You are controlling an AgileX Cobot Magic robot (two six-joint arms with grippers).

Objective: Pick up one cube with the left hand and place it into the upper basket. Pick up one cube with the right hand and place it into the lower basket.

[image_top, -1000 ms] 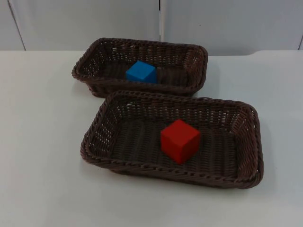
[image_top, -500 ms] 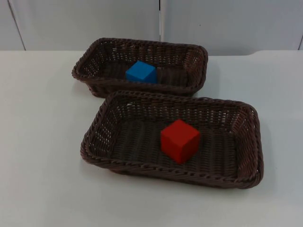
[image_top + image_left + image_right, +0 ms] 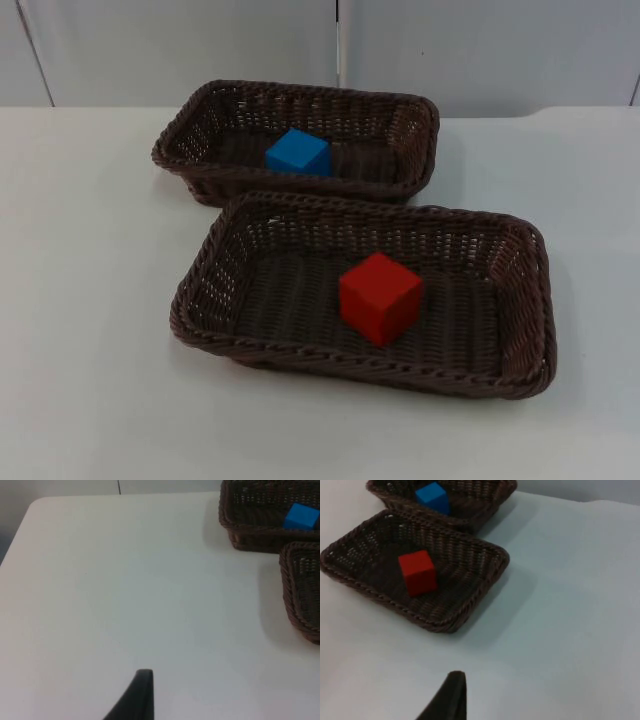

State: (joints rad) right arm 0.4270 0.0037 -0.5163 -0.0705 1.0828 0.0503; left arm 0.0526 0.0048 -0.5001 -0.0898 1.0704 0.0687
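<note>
A blue cube [image 3: 298, 153] lies inside the upper brown wicker basket [image 3: 300, 90] at the back of the table. A red cube [image 3: 379, 297] sits in the middle of the lower basket [image 3: 350, 365], which stands just in front of the upper one. My left gripper [image 3: 144, 680] waits over bare table well to the left of both baskets; its wrist view takes in the blue cube [image 3: 302, 516] and the upper basket [image 3: 250, 535]. My right gripper [image 3: 452, 690] is moving at the right, off the lower basket [image 3: 470, 605], looking at the red cube [image 3: 418, 572] and blue cube [image 3: 433, 497].
White table top [image 3: 90, 300] stretches on both sides of the baskets and in front of them. The grey partition wall [image 3: 200, 50] closes the table at the back, close behind the upper basket.
</note>
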